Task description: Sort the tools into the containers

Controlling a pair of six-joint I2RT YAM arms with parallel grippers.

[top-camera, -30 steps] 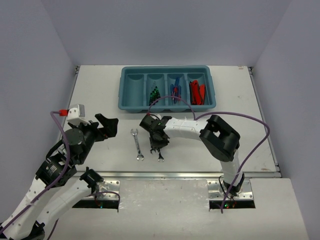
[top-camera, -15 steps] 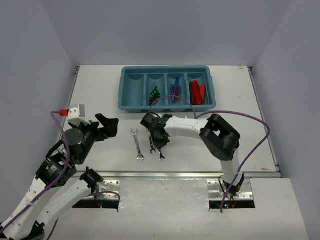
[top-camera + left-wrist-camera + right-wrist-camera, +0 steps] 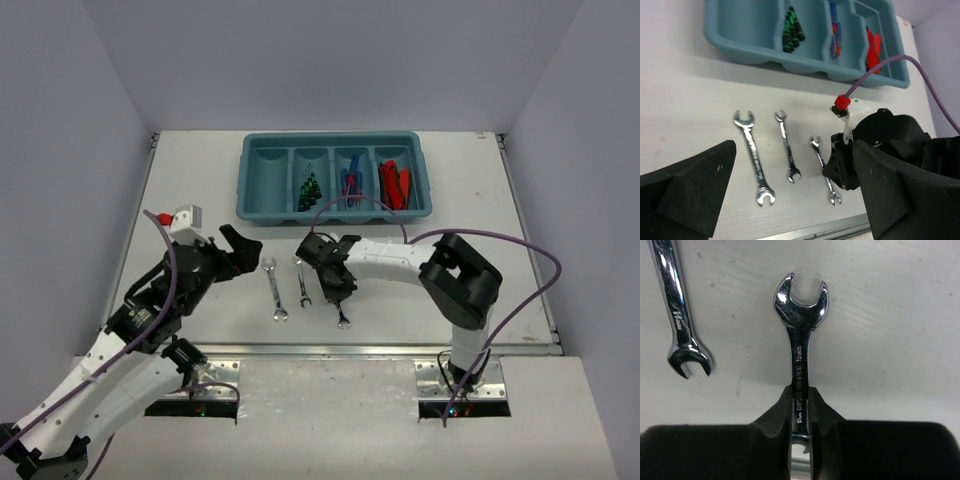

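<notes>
Filling tray compartments [image 3: 330, 138]: drivers [image 3: 308, 187], screwdrivers [image 3: 350, 185], knives [image 3: 395, 185]

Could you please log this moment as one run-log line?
right end effector: shut on rightmost wrench | left end effector: open | two wrenches loose | leftmost tray compartment: empty

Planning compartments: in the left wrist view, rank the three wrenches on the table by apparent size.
1. Left wrench: clearly the largest.
2. Middle wrench and right wrench: they look about alike, so I won't rank them.
</notes>
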